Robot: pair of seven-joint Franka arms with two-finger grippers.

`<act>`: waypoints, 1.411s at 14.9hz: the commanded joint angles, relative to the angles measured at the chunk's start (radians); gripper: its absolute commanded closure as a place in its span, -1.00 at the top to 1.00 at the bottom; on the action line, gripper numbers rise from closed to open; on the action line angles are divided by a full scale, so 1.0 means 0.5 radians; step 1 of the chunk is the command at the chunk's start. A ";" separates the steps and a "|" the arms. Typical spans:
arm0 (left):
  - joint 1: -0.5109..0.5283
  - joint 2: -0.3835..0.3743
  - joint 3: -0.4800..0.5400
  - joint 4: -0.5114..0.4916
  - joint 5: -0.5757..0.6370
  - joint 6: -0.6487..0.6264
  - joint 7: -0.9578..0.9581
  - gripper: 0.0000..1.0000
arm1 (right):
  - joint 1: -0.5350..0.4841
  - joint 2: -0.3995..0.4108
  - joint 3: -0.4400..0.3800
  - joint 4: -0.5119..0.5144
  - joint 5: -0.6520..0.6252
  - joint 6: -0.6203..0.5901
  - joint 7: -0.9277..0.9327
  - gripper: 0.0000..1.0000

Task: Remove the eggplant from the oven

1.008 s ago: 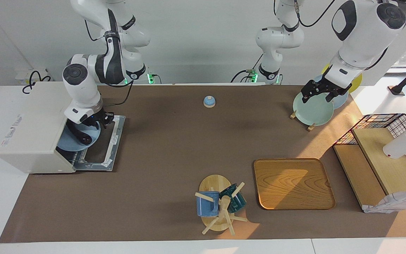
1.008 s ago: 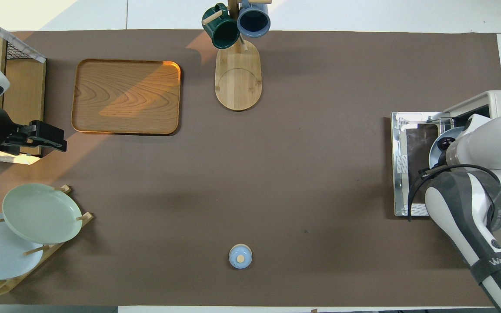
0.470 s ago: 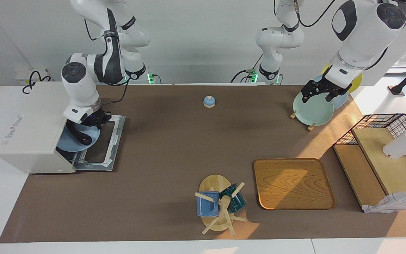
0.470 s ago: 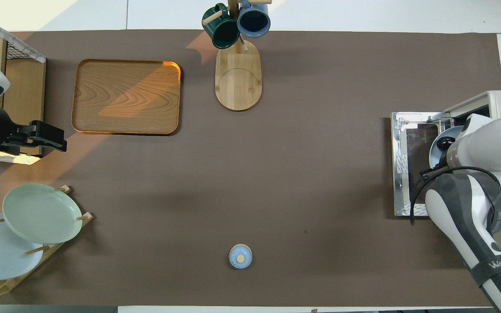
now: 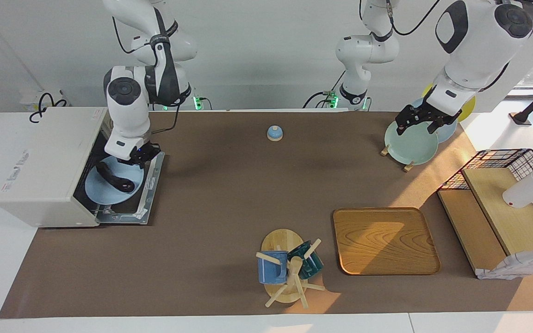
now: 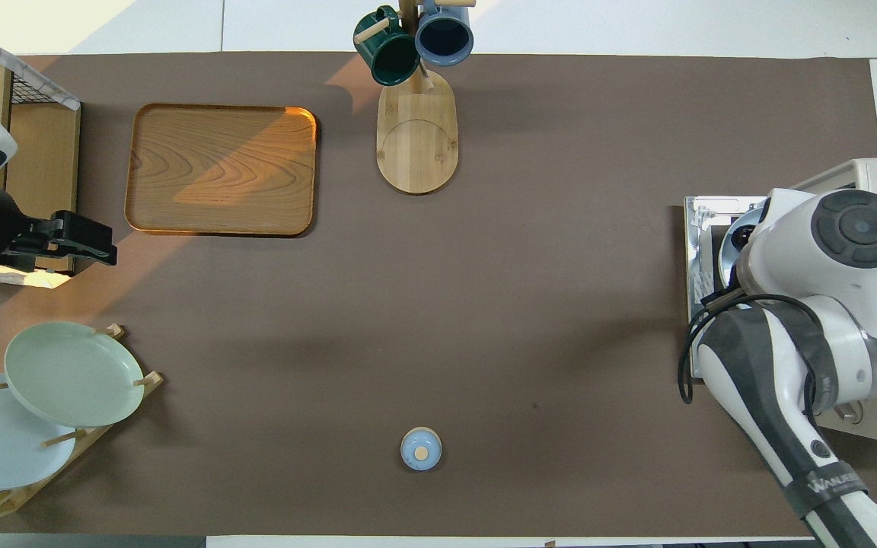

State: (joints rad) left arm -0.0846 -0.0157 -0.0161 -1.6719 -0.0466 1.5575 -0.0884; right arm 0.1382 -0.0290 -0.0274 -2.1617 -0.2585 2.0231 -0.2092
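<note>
One plate point(image 5: 114, 187) carrying the eggplant point(image 5: 114, 178) has slid halfway out of the oven point(image 5: 40, 171); right gripper point(image 5: 139, 155) is now clamped on its rim. Left gripper point(image 5: 423, 119) waits, jaws apart.

The right gripper point(image 5: 138, 156) clamps the rim of a light-blue round plate point(image 5: 109, 192) carrying the glossy dark-purple eggplant point(image 5: 114, 179), over the cream-white boxy oven's point(image 5: 40, 169) lowered door point(image 5: 144, 196).

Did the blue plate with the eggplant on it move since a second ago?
Yes. The blue plate slid out of the oven, over its open door, toward the middle of the table. The right claw grips its rim; the eggplant rides along.
</note>
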 commanded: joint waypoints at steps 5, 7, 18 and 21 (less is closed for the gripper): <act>0.028 -0.036 -0.014 -0.025 0.038 0.008 -0.020 1.00 | 0.643 0.205 0.015 0.350 0.014 -0.220 0.795 -1.00; 0.028 -0.036 -0.011 -0.025 0.038 0.020 -0.017 1.00 | 0.775 0.315 0.018 0.509 0.078 -0.272 0.890 -1.00; 0.074 -0.027 -0.008 -0.031 0.035 0.131 -0.026 1.00 | 1.300 1.046 0.128 1.206 0.342 0.025 1.636 -1.00; 0.074 -0.027 -0.008 -0.034 0.035 0.174 -0.026 1.00 | 1.304 1.049 0.131 1.157 0.357 0.184 1.636 -1.00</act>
State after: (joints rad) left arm -0.0574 -0.0157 -0.0108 -1.6708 -0.0466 1.6161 -0.0913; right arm 0.7950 0.4932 0.0335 -1.5831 -0.1020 2.0733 0.6021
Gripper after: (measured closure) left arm 0.000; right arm 0.978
